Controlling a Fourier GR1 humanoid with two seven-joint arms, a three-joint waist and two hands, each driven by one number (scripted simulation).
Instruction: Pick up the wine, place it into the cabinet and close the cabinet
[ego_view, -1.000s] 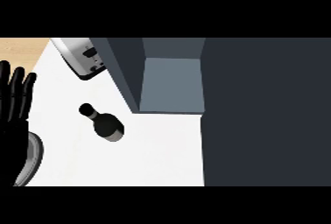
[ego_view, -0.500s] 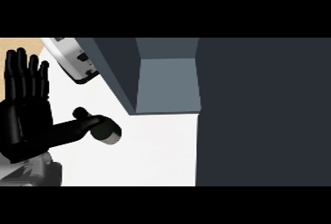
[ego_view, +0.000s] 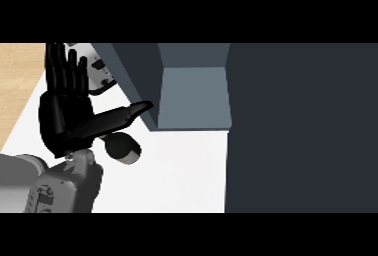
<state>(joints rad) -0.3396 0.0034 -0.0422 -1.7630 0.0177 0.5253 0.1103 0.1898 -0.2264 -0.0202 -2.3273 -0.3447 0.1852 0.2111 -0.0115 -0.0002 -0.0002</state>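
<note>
The left hand (ego_view: 66, 117), glossy black and jointed, stands wide open at the left of the head view. Its fingers (ego_view: 66, 70) are straight and point toward the top, and its thumb (ego_view: 122, 116) is spread out sideways toward the cabinet (ego_view: 193, 97). It has hold of nothing. Below it, the grey forearm (ego_view: 63, 187) comes in from the lower left corner, rounded and matte with a ribbed wrist section.

The wine bottle (ego_view: 124, 149) sits on the smooth white surface (ego_view: 177, 170), just under the thumb and near the cabinet's front corner. It shows as a dark rounded body with a pale grey end facing the lower right. Its upper part is hidden by the palm, so I cannot tell whether the hand touches it.

The cabinet is a boxy blue-grey shape with flat walls, and its open compartment is a lighter slate rectangle. A broad, flat, dark panel (ego_view: 303, 125) fills the right side. A white and silver appliance (ego_view: 97, 67) with dark spots shows partly behind the fingers. A strip of light wood-grain floor (ego_view: 18, 80) lies at the upper left.
</note>
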